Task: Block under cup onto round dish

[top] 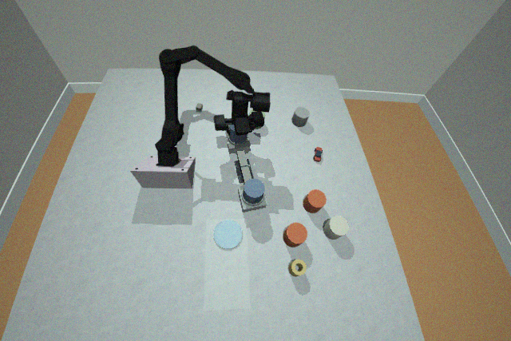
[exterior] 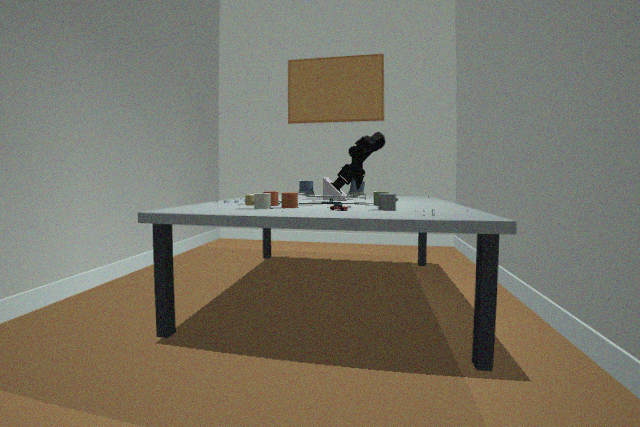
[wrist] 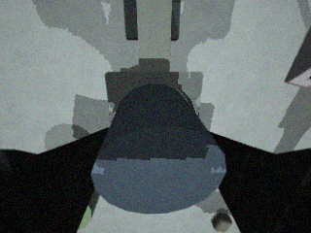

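My gripper (top: pixel 241 125) (wrist: pixel 155 133) is shut on the far blue cup (top: pixel 237 136) (wrist: pixel 157 184), with a finger on each side. This cup is at the far end of the balance (top: pixel 246 172) (wrist: pixel 155 46); I cannot tell a gap under it. The other blue cup (top: pixel 254 189) (exterior: pixel 306 186) stands upside down on the near end. The two cups look about level in the exterior view. No block shows; the cups hide what is under them. The round light-blue dish (top: pixel 227 234) lies in front of the near end, with nothing on it.
Two orange cylinders (top: pixel 315 200) (top: pixel 295 234), a white cylinder (top: pixel 336 227) and a yellow ring (top: pixel 298 274) stand right of the dish. A grey cylinder (top: pixel 300 116) and a red toy car (top: pixel 318 153) are farther back. A green object (exterior: pixel 378 198) is near the gripper, a small grey one (top: pixel 199 107) behind left.
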Robot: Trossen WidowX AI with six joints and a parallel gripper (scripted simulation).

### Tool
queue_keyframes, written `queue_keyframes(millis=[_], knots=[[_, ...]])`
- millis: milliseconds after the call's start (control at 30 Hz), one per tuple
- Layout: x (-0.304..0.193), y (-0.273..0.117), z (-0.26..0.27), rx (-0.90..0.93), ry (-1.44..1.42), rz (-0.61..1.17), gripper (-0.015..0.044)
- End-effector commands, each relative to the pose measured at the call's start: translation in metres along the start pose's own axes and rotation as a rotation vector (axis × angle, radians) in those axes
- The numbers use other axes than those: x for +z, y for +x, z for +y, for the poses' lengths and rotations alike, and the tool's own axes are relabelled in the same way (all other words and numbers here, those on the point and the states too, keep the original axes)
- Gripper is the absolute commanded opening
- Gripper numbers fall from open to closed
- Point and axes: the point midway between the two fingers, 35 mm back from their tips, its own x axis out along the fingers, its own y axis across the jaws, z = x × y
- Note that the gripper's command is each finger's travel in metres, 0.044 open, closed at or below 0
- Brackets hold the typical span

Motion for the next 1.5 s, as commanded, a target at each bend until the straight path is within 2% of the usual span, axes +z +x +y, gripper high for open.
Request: queue_keyframes(millis=[0, 1467], knots=[[0.001, -0.008, 0.004, 0.017, -0.007, -0.009, 0.0000], [0.002, -0.066, 0.003, 0.049, 0.053, -0.023, 0.0000]])
